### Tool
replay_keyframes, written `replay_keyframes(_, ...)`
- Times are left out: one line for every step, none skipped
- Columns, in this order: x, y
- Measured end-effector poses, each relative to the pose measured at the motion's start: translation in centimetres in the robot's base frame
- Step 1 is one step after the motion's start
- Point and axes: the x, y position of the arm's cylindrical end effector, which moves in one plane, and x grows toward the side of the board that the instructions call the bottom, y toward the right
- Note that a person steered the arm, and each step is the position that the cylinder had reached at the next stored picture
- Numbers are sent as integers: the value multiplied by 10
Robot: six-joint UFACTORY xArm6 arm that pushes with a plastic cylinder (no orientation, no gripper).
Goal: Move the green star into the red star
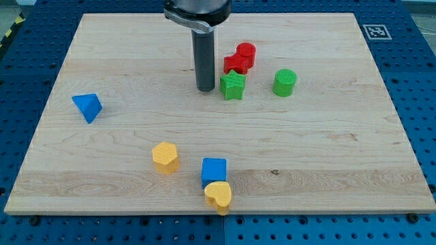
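Observation:
The green star point(233, 86) lies on the wooden board in the upper middle of the view. It touches the red star point(235, 64), which sits just above it toward the view's top. A red cylinder point(246, 54) stands right against the red star's upper right. My tip point(205, 89) rests on the board just left of the green star, with a small gap between them.
A green cylinder point(285, 82) stands right of the green star. A blue triangle point(88, 107) lies at the left. A yellow block point(165, 156), a blue cube point(214, 170) and a yellow heart point(219, 196) sit near the bottom edge of the board point(340, 156).

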Motion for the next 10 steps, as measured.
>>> replay_keyframes(31, 11)
replay_keyframes(46, 39)
replay_keyframes(49, 53)
replay_keyframes(49, 46)
replay_keyframes(49, -5)
replay_keyframes(49, -46)
replay_keyframes(28, -53)
replay_keyframes(4, -23)
replay_keyframes(4, -21)
replay_keyframes(4, -7)
